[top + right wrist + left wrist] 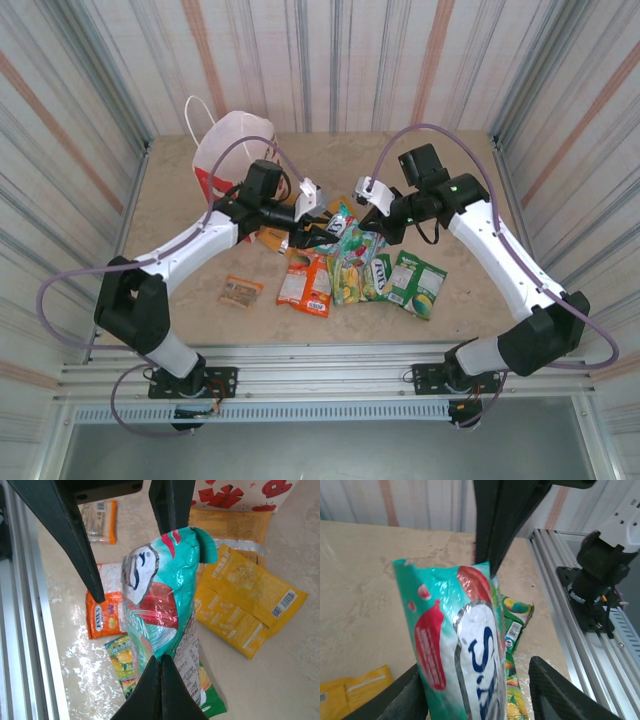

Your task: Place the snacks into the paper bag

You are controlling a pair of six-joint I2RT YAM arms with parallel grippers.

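The teal snack packet [160, 605] is hanging in the air above the table [330, 160], stretched between the two arms. It is looking light, thin and crinkly: a glossy foil pouch, bulging a little in the middle and probably sliding easily under smooth fingers. The flat sealed ends are offering the soundest hold, since a squeeze on the puffed belly is likely to crush what is inside. The right gripper [161, 662] is pinching one sealed end, its jaws pressed together on the film. The left gripper [475, 666] is standing open astride the opposite end, one finger lying against the packet's side and the other clear of it, so it is not yet clamping. The paper bag [235, 140] is standing at the far left of the table behind the left arm, mouth open. The other snacks [345, 272] are lying loose on the table beneath the held packet.
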